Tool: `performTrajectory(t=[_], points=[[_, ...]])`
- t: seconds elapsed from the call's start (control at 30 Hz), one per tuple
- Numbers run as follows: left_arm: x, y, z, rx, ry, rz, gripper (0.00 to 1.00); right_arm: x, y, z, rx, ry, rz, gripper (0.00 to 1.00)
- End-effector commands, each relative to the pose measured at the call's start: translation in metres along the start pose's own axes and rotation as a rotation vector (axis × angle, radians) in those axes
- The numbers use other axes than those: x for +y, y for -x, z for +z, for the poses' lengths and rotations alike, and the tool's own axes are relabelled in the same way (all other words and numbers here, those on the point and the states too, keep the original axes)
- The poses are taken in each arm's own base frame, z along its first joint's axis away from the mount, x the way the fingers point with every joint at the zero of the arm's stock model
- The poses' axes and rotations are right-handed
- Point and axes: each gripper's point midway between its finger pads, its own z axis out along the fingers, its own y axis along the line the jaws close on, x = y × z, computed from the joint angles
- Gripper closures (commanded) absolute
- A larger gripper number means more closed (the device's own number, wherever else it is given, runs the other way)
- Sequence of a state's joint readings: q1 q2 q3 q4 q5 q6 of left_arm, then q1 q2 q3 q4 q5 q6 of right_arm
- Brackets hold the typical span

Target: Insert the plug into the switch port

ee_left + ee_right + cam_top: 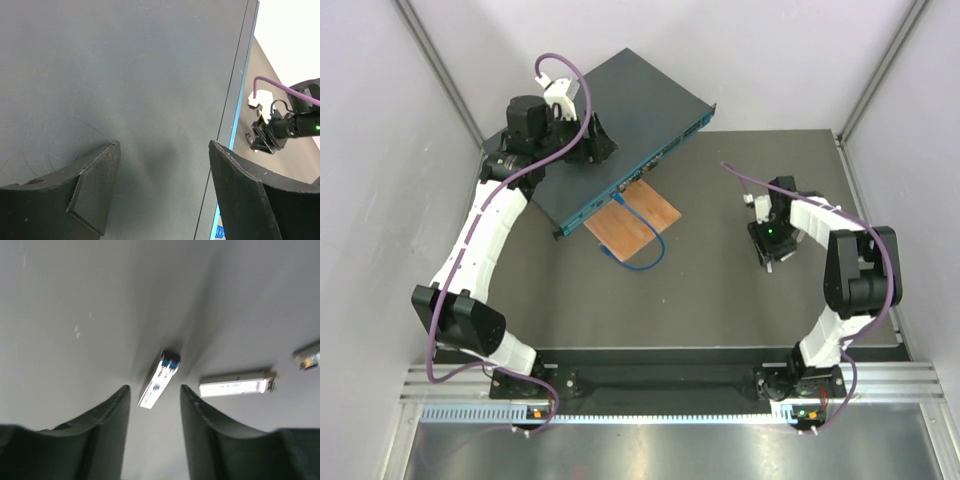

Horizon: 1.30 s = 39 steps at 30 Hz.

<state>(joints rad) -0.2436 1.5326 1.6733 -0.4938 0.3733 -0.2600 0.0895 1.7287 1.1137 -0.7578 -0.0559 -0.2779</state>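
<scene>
The switch (630, 100) is a flat dark teal box at the back left, its port face turned toward the table's middle. My left gripper (590, 140) hovers over its top, open and empty; the left wrist view shows the fingers (100, 175) spread above the switch's lid (125, 75). My right gripper (772, 250) points down at the table on the right, open. In the right wrist view a silver plug with a blue end (159, 377) lies on the table, its near end between the open fingertips (120, 400), untouched.
A second silver plug (235, 385) lies right of the fingers and a third (307, 356) at the frame's edge. An orange-brown wooden board (635, 222) lies before the switch. A blue cable (645, 255) loops over it from a port. Walls close in the sides.
</scene>
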Motion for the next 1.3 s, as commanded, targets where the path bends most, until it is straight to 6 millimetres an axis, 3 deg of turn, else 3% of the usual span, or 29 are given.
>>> performTrajectory(t=[0.0,0.23,0.27,0.33,0.4,0.53,0.63,0.67,0.73,0.8,0.9,0.97,1.0,1.07,1.13,1.2,1.27], points=[[0.001,0.012,-0.009,-0.039,0.015,0.034,0.23,-0.009,0.028,0.0,-0.063,-0.025,0.025,0.58],[0.003,0.009,-0.005,-0.038,0.017,0.023,0.23,-0.002,0.034,0.017,-0.055,-0.032,0.032,0.61],[0.003,0.008,-0.005,-0.035,0.015,0.02,0.23,-0.002,0.034,0.018,-0.052,-0.031,0.033,0.65],[0.001,0.009,-0.006,-0.037,0.008,0.024,0.23,-0.001,0.032,0.018,-0.049,-0.027,0.036,0.84],[-0.001,0.012,-0.008,-0.045,0.003,0.033,0.21,-0.004,0.035,0.011,-0.072,-0.023,0.043,1.0],[-0.011,0.023,-0.015,-0.074,-0.033,0.061,0.07,-0.003,0.056,-0.028,-0.224,0.064,0.05,1.0],[-0.028,0.034,-0.02,-0.105,-0.111,0.067,0.01,-0.001,0.09,-0.09,-0.461,0.181,0.061,1.0],[-0.04,0.036,-0.023,-0.111,-0.173,0.068,0.01,-0.008,0.108,-0.128,-0.594,0.184,0.078,1.0],[-0.056,0.044,-0.026,-0.144,-0.253,0.054,0.01,0.005,0.127,-0.174,-0.748,0.29,0.045,1.0],[-0.085,0.054,-0.036,-0.175,-0.412,0.053,0.01,0.011,0.149,-0.235,-0.934,0.322,0.001,1.0],[-0.12,0.043,-0.047,-0.142,-0.615,0.033,0.01,0.042,0.165,-0.316,-1.178,0.479,-0.107,1.0],[-0.145,0.041,-0.055,-0.184,-0.731,0.081,0.01,0.07,0.158,-0.351,-1.249,0.664,-0.099,1.0],[-0.155,0.037,-0.059,-0.177,-0.773,0.076,0.01,0.077,0.163,-0.388,-1.407,0.667,-0.207,1.0],[-0.175,0.03,-0.063,-0.21,-0.826,0.11,0.01,0.093,0.156,-0.413,-1.466,0.809,-0.137,1.0],[-0.183,0.029,-0.057,-0.246,-0.804,0.131,0.01,0.107,0.153,-0.444,-1.577,0.864,-0.176,1.0],[-0.2,0.025,-0.056,-0.261,-0.824,0.147,0.02,0.12,0.149,-0.456,-1.592,0.969,-0.149,1.0],[-0.214,0.021,-0.054,-0.252,-0.88,0.139,0.04,0.146,0.137,-0.471,-1.62,1.07,-0.218,1.0]])
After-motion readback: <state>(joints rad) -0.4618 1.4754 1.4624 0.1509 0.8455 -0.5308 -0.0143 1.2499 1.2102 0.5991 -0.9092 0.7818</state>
